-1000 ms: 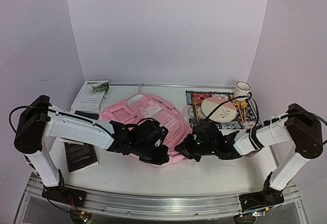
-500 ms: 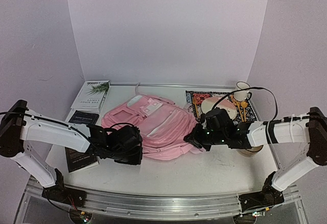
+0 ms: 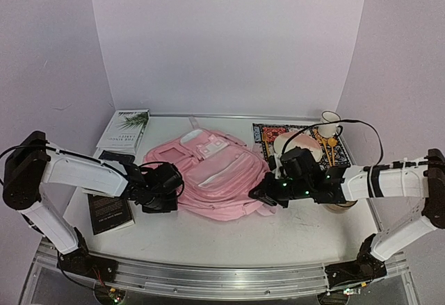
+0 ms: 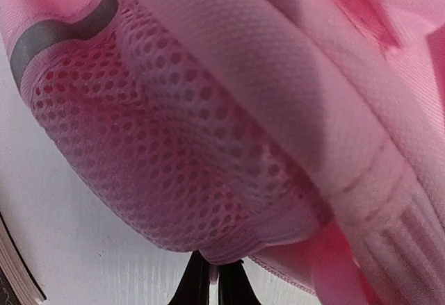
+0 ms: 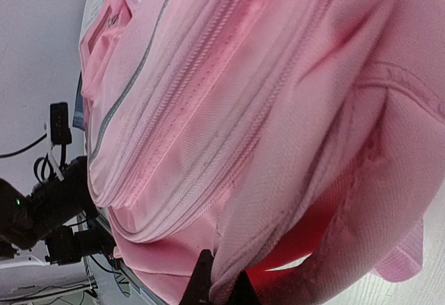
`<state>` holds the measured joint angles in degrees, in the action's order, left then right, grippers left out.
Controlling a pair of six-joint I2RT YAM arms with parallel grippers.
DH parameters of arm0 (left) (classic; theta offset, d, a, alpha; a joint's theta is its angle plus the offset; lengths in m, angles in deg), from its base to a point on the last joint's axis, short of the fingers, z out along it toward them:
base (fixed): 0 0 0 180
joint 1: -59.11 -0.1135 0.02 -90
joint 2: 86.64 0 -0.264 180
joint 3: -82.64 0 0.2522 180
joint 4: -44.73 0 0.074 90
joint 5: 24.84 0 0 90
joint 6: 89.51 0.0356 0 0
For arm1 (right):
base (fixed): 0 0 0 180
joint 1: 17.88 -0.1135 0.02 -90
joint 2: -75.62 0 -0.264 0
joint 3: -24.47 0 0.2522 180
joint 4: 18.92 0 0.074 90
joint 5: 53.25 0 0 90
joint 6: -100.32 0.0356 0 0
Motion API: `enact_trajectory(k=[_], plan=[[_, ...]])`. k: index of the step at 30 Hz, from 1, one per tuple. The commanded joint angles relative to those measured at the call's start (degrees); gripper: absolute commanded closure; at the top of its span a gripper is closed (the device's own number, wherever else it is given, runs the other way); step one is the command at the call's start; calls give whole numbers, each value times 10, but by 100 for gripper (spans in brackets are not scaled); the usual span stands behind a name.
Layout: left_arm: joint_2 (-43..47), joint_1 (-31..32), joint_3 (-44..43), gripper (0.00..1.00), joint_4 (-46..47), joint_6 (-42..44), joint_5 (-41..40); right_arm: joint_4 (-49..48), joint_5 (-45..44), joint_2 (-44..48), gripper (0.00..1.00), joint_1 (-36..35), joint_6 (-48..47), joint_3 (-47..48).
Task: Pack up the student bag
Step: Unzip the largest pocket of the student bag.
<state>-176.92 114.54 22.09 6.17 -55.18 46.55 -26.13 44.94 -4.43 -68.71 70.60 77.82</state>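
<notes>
The bag (image 3: 215, 176) is pink with paler white-pink patches, a grey stripe (image 4: 55, 34) and pink mesh (image 4: 174, 152). The bench (image 3: 229, 242) is white. The far left book (image 3: 124, 130) is white with a green plant. The near left book (image 3: 110, 211) is black. The mat (image 3: 263, 137) has a black and red pattern.

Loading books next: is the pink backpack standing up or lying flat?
The student bag lies flat on the table, front up; left gripper and right gripper pinch its edges.
</notes>
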Motion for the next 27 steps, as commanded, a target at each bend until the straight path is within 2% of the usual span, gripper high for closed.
enact_trajectory(k=[1,8,16,21,23,27], plan=[[-21,-45,-16,100,-46,-25,-107,3,42,-16,100,-34,-52,30],[-18,-101,-31,100,-67,-15,-153,-4,62,-103,100,-99,-78,114],[-68,-121,-92,99,-63,27,-203,-4,80,-211,91,-158,-105,225],[-79,-122,-108,89,-56,43,-249,3,92,-226,74,-167,-144,243],[-72,-122,-103,84,-52,49,-251,25,77,-211,62,-167,-174,245],[-49,-122,-89,72,-51,53,-236,100,29,-179,46,-167,-262,258]])
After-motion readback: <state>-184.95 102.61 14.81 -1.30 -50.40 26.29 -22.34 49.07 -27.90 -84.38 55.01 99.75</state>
